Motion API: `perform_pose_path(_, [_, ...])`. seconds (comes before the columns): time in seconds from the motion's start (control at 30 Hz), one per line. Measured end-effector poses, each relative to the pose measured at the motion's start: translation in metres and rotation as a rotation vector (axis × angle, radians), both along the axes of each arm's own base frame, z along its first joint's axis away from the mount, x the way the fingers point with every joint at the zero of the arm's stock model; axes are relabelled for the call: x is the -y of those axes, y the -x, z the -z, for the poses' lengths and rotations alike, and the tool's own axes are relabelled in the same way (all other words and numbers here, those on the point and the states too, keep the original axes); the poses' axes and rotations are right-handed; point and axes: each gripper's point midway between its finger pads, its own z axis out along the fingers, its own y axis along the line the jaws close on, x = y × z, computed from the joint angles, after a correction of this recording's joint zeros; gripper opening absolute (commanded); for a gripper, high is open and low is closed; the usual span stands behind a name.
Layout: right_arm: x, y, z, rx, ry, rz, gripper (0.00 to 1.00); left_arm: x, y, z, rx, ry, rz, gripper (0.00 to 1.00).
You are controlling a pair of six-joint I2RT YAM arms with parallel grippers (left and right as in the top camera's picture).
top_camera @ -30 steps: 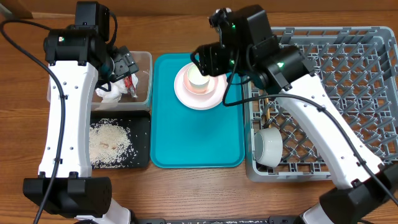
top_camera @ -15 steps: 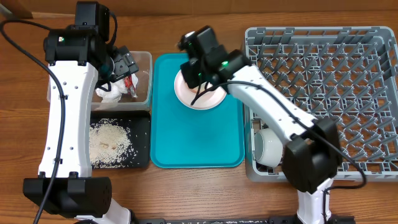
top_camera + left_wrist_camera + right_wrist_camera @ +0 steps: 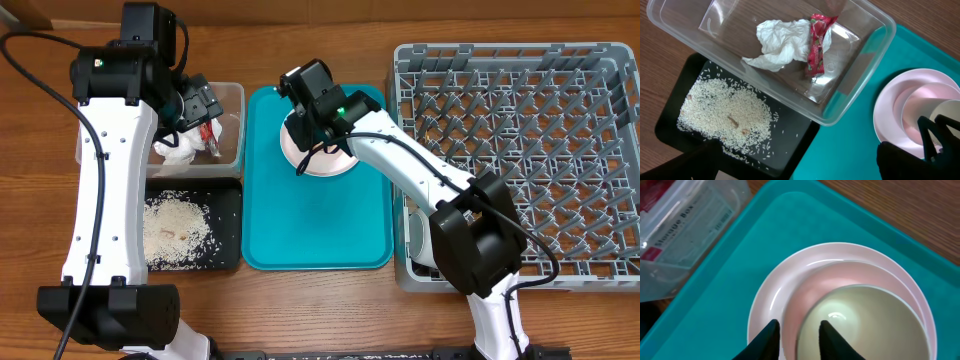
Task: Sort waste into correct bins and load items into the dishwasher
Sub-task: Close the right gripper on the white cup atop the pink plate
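The pale pink plate (image 3: 335, 165) sits on the teal serving tray (image 3: 310, 225), with the small white cup (image 3: 870, 325) standing on it. My right gripper (image 3: 305, 150) is low over them. In the right wrist view its fingers (image 3: 797, 337) are open and straddle the cup's left rim, one inside and one outside. My left gripper (image 3: 200, 105) hangs open and empty above the clear tub (image 3: 235, 95), which holds the napkin (image 3: 777, 42) and the red wrapper (image 3: 816, 42). The rice (image 3: 175, 230) lies in the black tray (image 3: 225, 215). The chopsticks are hidden.
The grey dish rack (image 3: 540, 130) fills the right side. The white bowl (image 3: 418, 240) lies at the rack's front left, mostly hidden by my right arm. The right arm reaches across the rack's left edge and the teal tray. The wooden table shows around everything.
My right arm has swung left from the rack side, and its gripper has come down over the cup on the plate. The left arm has not moved.
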Motion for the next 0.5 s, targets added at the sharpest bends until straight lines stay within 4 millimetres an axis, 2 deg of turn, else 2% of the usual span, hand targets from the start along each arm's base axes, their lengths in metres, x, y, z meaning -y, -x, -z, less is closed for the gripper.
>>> perform_pose_path(0.1, [0.004, -0.001, 0.001, 0.003, 0.015, 0.007, 0.21, 0.000, 0.000, 0.000, 0.000, 0.000, 0.000, 1.00])
perform_pose_path(0.37, [0.011, 0.004, 0.007, -0.023, 0.049, 0.016, 0.20, 0.000, 0.000, 0.000, 0.000, 0.000, 0.000, 1.00])
perform_pose_path(0.5, [0.013, 0.007, 0.009, -0.035, 0.060, 0.015, 0.13, 0.000, 0.000, 0.000, 0.000, 0.000, 0.000, 1.00])
